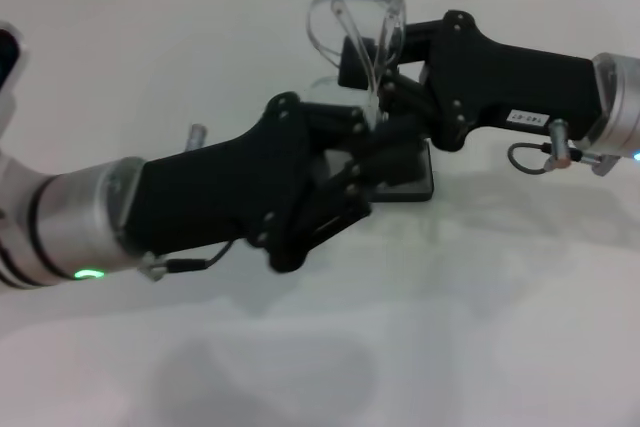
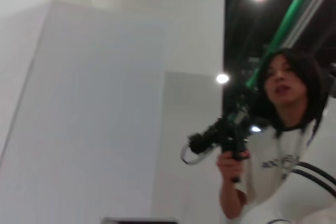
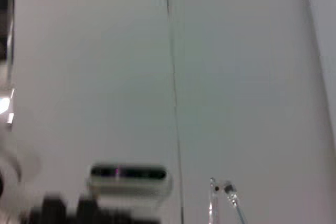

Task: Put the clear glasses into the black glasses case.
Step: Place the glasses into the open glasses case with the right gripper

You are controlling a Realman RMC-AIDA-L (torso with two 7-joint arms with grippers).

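The clear glasses (image 1: 355, 22) hang above the table at the far centre, lenses up, one thin arm running down past my right gripper (image 1: 368, 65), which comes in from the right and is shut on them. In the right wrist view only the glasses' arm tips (image 3: 221, 196) show. The black glasses case (image 1: 418, 175) lies on the white table right under both grippers; only its near right corner shows. My left gripper (image 1: 358, 169) reaches in from the left and sits over the case, hiding most of it.
The white table (image 1: 470, 327) runs to a tiled wall at the back. In the left wrist view a person (image 2: 281, 145) holds a black camera rig (image 2: 226, 135). The right wrist view shows a small white-and-dark object (image 3: 128, 178) low down.
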